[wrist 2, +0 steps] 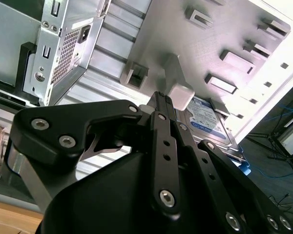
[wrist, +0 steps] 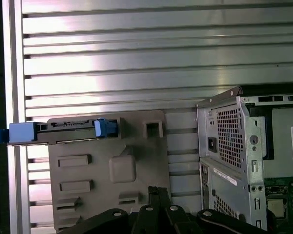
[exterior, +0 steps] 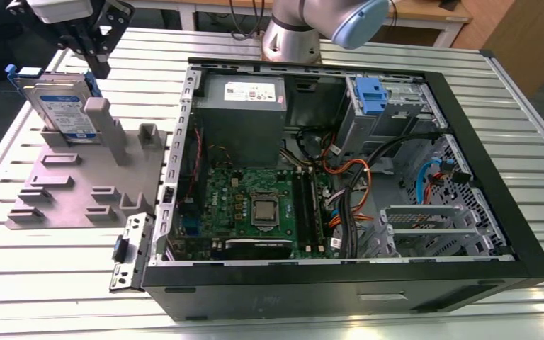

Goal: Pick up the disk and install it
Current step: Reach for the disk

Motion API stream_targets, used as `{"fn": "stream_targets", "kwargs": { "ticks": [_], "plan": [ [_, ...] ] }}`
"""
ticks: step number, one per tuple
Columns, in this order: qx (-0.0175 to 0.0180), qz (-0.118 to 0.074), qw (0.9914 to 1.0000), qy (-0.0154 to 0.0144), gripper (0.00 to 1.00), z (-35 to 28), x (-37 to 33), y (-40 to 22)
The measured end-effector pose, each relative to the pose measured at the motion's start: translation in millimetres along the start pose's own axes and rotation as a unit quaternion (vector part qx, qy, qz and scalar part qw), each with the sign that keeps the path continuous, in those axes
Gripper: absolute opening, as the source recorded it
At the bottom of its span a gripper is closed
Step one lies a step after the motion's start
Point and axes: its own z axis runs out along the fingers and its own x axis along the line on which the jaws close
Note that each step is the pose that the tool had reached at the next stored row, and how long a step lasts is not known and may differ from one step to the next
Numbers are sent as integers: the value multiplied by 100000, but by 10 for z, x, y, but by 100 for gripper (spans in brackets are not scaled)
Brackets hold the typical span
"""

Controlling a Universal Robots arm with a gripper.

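Ribbed metal table (exterior: 26,283) with open computer case (exterior: 348,283) on it and, at the exterior view's left of the case, grey holder plate (exterior: 64,191). Disk (exterior: 64,106) upright on its edge in a slot of this holder, blue rails at both ends, well outside the case. Claw (exterior: 98,69) close over the disk's upper edge, fingers pressed together, holding nothing; hard to say if touching the disk.
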Motion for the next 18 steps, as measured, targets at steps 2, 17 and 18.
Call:
{"fn": "stream_targets", "kwargs": {
  "ticks": [2, 17, 18],
  "plan": [
    [3, -3, 100000, 2, 11, 0, 12, -1],
    [4, -10, 100000, 3, 11, 3, 44, -4],
    [2, -4, 100000, 1, 11, 5, 54, -4]
  ]
}}
